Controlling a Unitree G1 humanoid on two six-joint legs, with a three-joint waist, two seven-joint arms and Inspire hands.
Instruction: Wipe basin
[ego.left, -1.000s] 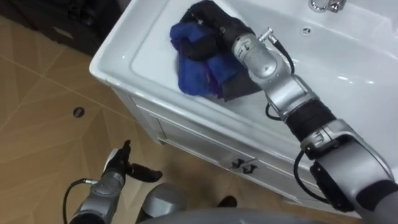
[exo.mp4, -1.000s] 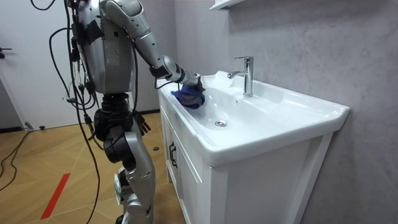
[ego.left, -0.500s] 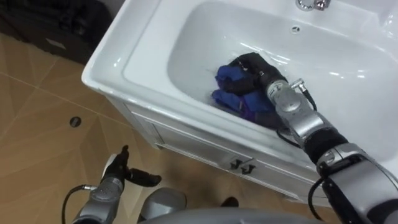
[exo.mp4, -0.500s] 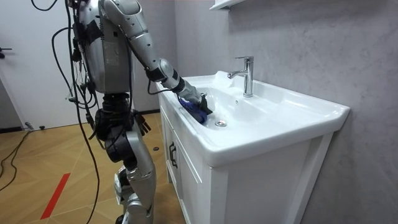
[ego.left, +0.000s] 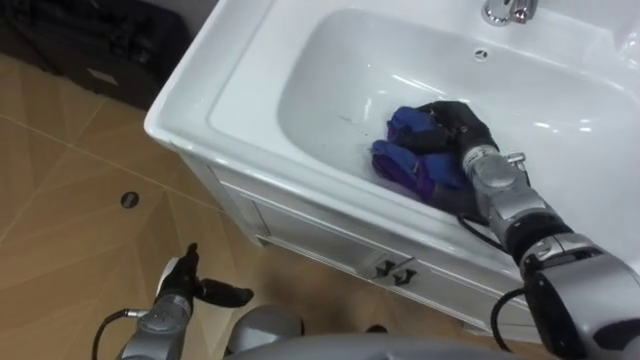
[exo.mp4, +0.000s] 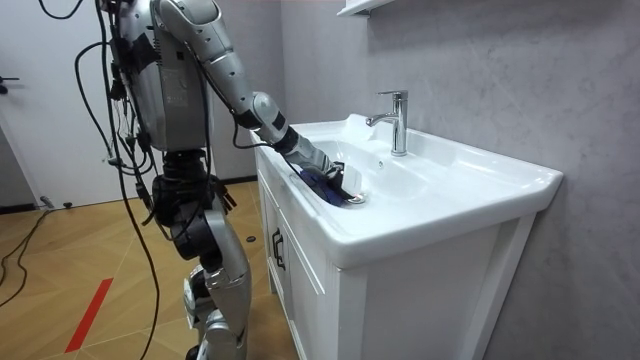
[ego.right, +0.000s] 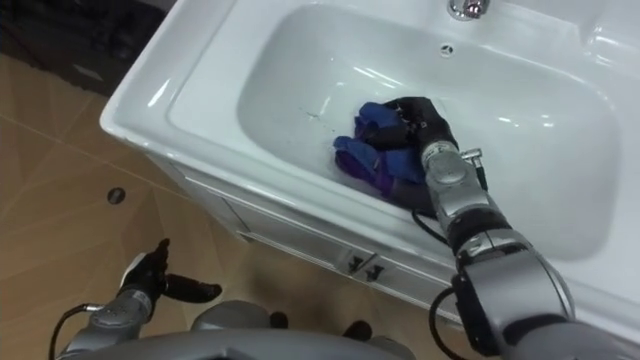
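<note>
One right robot hand (ego.left: 456, 126), clenching the blue cloth (ego.left: 402, 158), is wiping low in the basin (ego.left: 320, 80), needing rightward sweeps next.

Grey wall (exo.mp4: 480, 80), herringbone wood floor (ego.left: 60, 200), white cabinet (exo.mp4: 400, 310), perhaps a shelf (exo.mp4: 362, 7) above.

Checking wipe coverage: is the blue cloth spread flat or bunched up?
Bunched: the blue cloth lies crumpled in folds under the right hand, inside the basin.
</note>
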